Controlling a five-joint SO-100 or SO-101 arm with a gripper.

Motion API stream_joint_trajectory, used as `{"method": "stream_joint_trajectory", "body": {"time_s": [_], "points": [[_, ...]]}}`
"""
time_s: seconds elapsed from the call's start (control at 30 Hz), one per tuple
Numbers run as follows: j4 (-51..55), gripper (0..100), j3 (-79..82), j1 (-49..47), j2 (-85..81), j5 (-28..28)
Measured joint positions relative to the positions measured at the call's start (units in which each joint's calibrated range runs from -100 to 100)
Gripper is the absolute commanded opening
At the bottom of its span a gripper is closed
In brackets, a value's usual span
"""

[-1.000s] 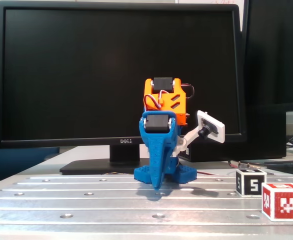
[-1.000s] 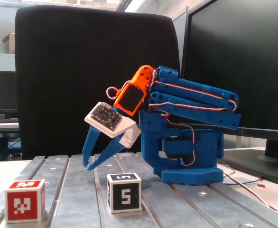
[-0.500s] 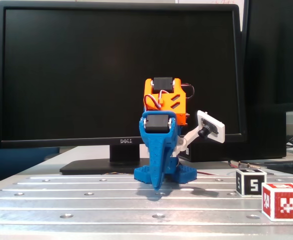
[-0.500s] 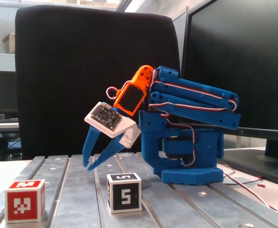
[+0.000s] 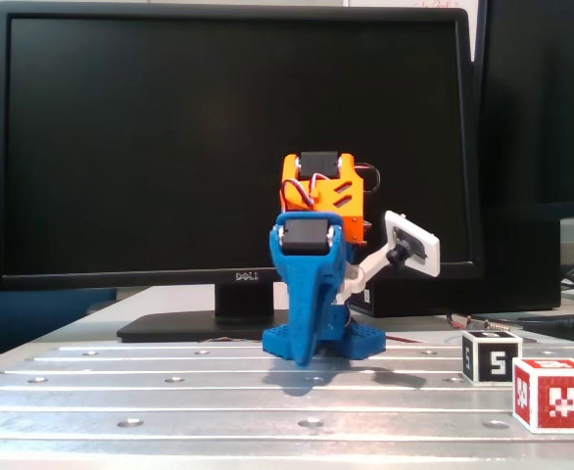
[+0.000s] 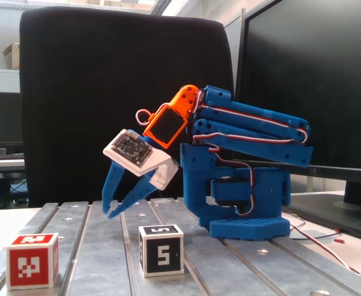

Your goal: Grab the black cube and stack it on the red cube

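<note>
Monitor [image 5: 233, 147] fills the background behind the folded blue arm [image 6: 242, 179], which sits on the grooved metal surface [image 6: 94, 259]. Using the arm's base as landmark: the tool [image 6: 114, 209] hangs just to its left in the side view, tips above the surface, closed and holding nothing. The red cube [image 6: 32, 260] rests well to the left and nearer the camera. The black cube [image 6: 161, 249] stands between red cube and base, apart from both, nearer the camera than the tool.
</note>
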Motion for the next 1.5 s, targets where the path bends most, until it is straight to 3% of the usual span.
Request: {"method": "stream_joint_trajectory", "body": {"time_s": [0.73, 1.07, 1.5], "points": [[0.6, 1, -7.7, -0.9, 1.7, 1.2], [0.6, 1, -27.4, -0.9, 29.8, 0.6], [4.6, 1, -46.2, -10.1, 52.3, -8.0]]}}
